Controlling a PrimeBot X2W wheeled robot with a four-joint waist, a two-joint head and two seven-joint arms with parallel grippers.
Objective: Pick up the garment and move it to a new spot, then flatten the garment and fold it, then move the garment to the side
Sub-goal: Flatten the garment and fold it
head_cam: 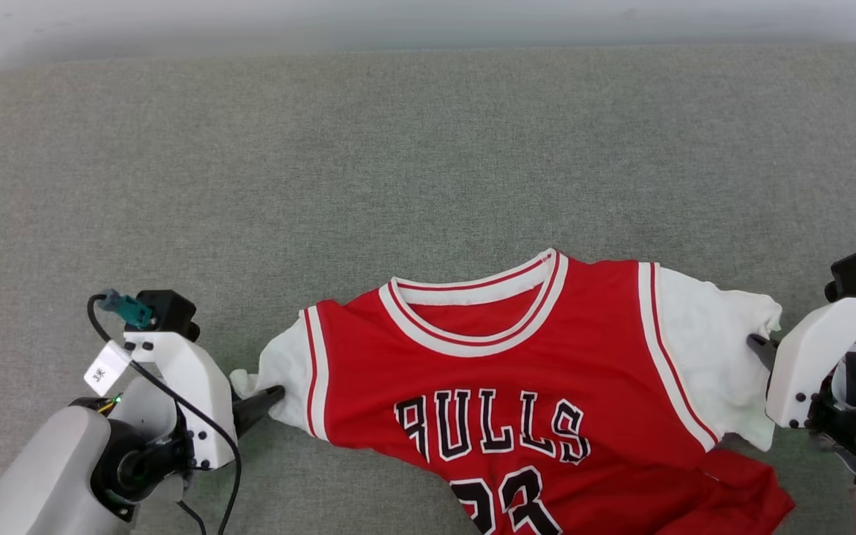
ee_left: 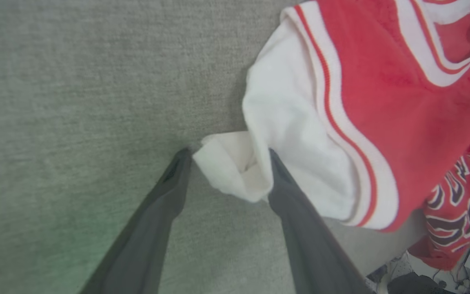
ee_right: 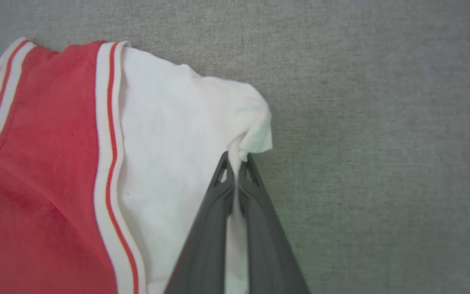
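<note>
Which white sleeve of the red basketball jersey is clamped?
The right white sleeve: the right gripper is shut on its tip, while the left sleeve just sits loose inside the open left gripper.

Quick pass on your robot. Left gripper [ee_left: 229, 154] has two long dark grey fingers [ee_left: 149, 228], matte and tapering to narrow tips; right gripper [ee_right: 236, 159] has the same pair. On each wrist you see a white plastic bracket [head_cam: 183, 379] with small dark screws [head_cam: 147, 345], topped by a black block [head_cam: 168, 308] with a teal connector [head_cam: 127, 308]. The left one carries a black cable [head_cam: 209, 438] and a white tag [head_cam: 105, 369] (print too small to read). Pale grey forearm [head_cam: 34, 475], black joint ring [head_cam: 134, 468], small green light [head_cam: 117, 400].
</note>
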